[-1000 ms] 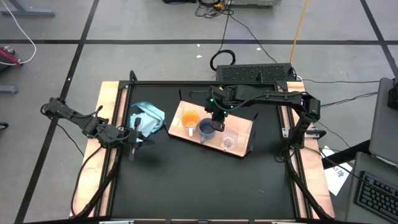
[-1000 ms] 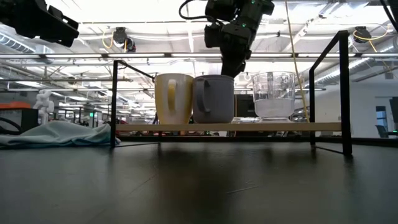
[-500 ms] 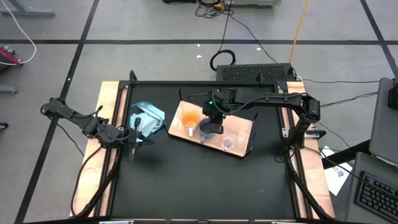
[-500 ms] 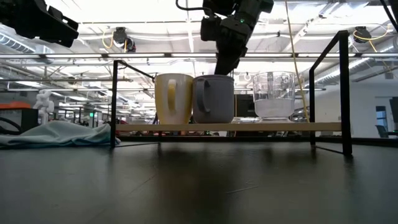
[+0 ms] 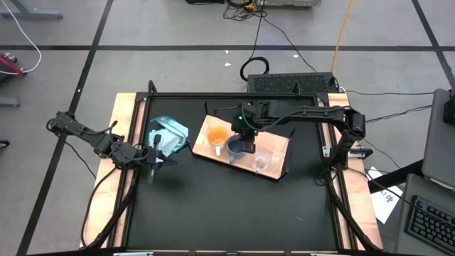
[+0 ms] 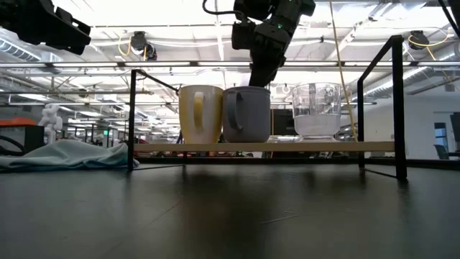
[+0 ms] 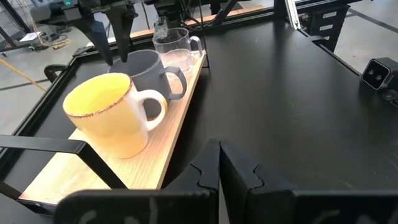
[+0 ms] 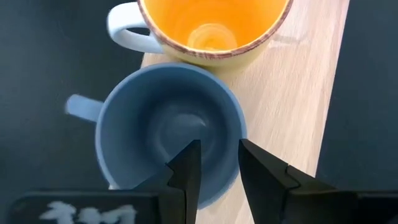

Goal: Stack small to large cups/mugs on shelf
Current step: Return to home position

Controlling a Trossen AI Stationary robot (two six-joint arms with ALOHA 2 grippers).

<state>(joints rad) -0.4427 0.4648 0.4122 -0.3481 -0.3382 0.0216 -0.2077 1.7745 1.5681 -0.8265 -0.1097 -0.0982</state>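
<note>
Three cups stand in a row on the light-wood shelf (image 5: 276, 145): a yellow mug (image 5: 217, 136) with a pale handle, a blue-grey mug (image 5: 234, 148) and a clear cup (image 5: 261, 163). Each stands upright on its base on the board (image 6: 323, 146). My right gripper (image 8: 217, 155) hangs open over the blue-grey mug (image 8: 165, 130), slanting down. One finger is over the mug's hollow and one over its rim on the shelf side. Its tips (image 6: 260, 80) end about level with the rim. My left gripper (image 7: 219, 158) is shut at the table's left, holding nothing.
A teal-blue cloth (image 5: 168, 135) lies crumpled left of the shelf. Dark bracket frames (image 6: 394, 108) rise at both ends of the shelf. Bare black tabletop (image 5: 227, 206) stretches from the shelf to the near edge.
My right gripper has rolled a little above the blue-grey mug, and its fingertips have swung slightly toward the yellow mug. The gap between its fingers looks unchanged. The three cups have stayed where they were.
</note>
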